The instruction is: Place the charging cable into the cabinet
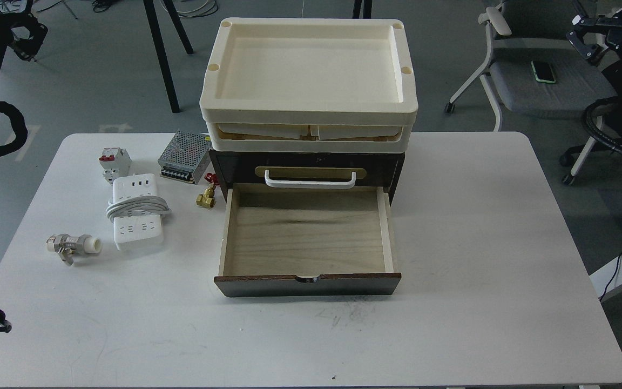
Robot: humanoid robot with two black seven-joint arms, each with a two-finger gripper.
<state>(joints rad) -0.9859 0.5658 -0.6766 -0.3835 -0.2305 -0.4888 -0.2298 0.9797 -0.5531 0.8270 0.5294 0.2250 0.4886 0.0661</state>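
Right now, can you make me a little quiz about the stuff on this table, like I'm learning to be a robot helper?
1. True or false: the lower drawer of the cabinet is pulled open.
2. Which lies nearest the charging cable? A) circuit breaker B) phone C) cream trays
3. Fill in: the trays are stacked on ____ of the cabinet.

Key:
1. True; its pale wood inside shows and nothing lies in it.
2. A; the breaker sits just behind the cable, while the phone is on a chair off the table.
3. top
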